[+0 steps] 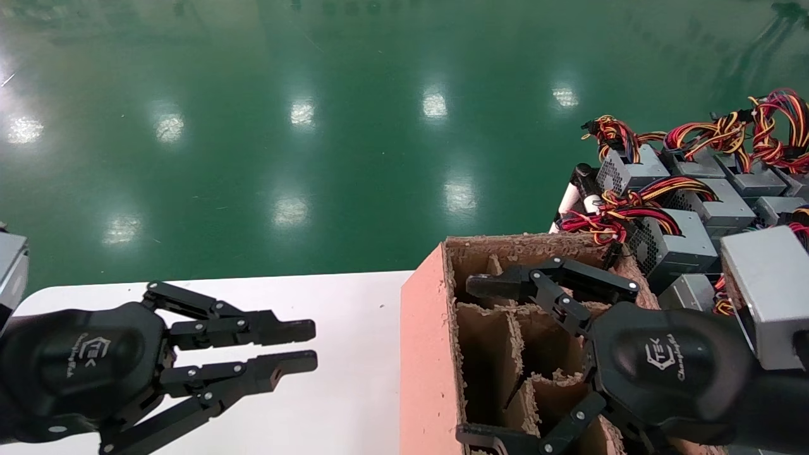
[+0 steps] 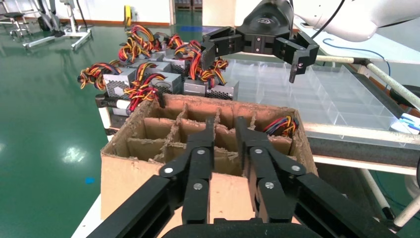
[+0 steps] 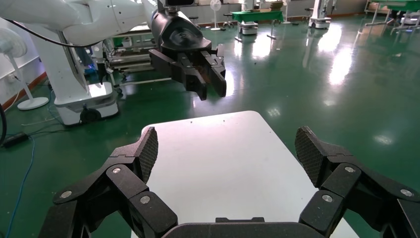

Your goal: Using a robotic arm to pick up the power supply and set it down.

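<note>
Power supplies (image 1: 673, 243): grey metal boxes, perforated ends, red-yellow-black wire bundles, crowded on the right behind the cardboard box (image 1: 430, 341). Right gripper (image 1: 483, 360) spread wide above the box's dividers, empty. Left gripper (image 1: 297, 347) narrowly parted over white table (image 1: 354, 379).

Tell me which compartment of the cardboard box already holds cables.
Only the corner compartment of the cardboard box, nearest the clear tray, shows coloured cables; the others visible look empty.
</note>
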